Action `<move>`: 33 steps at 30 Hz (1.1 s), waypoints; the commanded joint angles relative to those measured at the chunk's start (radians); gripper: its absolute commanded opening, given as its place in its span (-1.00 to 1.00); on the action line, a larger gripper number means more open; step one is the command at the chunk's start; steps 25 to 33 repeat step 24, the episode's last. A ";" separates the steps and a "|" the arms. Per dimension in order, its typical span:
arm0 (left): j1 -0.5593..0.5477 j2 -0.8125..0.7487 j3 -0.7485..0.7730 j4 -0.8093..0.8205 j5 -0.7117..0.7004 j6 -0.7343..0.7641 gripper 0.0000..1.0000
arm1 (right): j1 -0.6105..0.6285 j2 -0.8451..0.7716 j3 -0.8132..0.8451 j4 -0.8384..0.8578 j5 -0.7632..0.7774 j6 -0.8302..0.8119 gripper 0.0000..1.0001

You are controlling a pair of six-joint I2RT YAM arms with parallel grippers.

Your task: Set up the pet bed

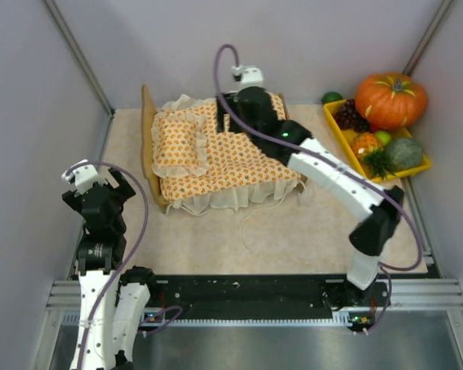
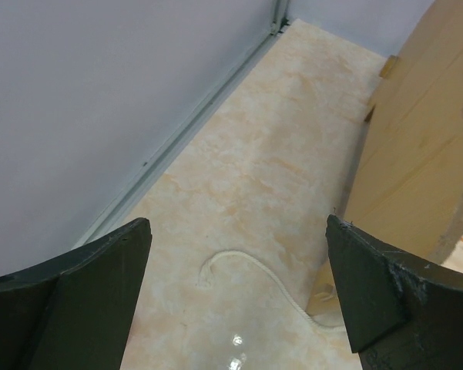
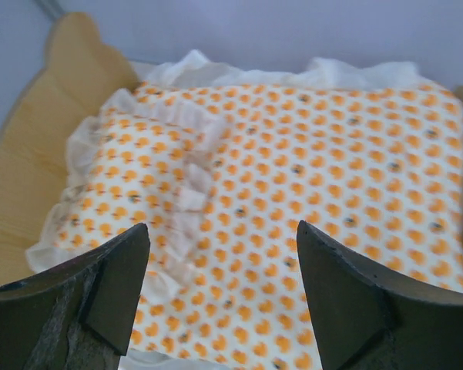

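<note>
The pet bed stands at the back of the table, its rounded plywood headboard (image 1: 148,131) on the left. An orange-dotted ruffled bedspread (image 1: 235,163) covers it, and a matching small pillow (image 1: 177,142) lies against the headboard. My right gripper (image 1: 229,122) hovers over the far side of the bed. In the right wrist view it (image 3: 222,227) is open above the bedspread (image 3: 347,154), beside the pillow (image 3: 131,169), holding nothing. The headboard (image 3: 46,116) shows at left. My left gripper (image 1: 98,185) is open near the left wall, its jaws wide (image 2: 237,223) over the bare table next to the headboard's back (image 2: 424,139).
A yellow tray (image 1: 425,166) at the back right holds a pumpkin (image 1: 391,99), grapes and other fruit. A loose white cord (image 1: 250,220) trails on the table in front of the bed, and its end (image 2: 254,266) lies well to the right of the left gripper. Walls close in on the left, right and back.
</note>
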 commanded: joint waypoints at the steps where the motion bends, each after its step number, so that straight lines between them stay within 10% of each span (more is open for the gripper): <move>1: 0.004 0.005 0.000 0.042 0.140 -0.003 0.98 | -0.125 -0.304 -0.335 0.028 -0.029 0.032 0.55; 14: 0.004 -0.018 0.026 -0.070 0.172 -0.120 0.98 | -0.585 -0.949 -1.181 0.037 -0.227 0.078 0.88; 33: 0.004 0.006 0.038 -0.118 0.152 -0.180 0.98 | -0.590 -0.955 -1.255 0.057 -0.226 0.065 0.96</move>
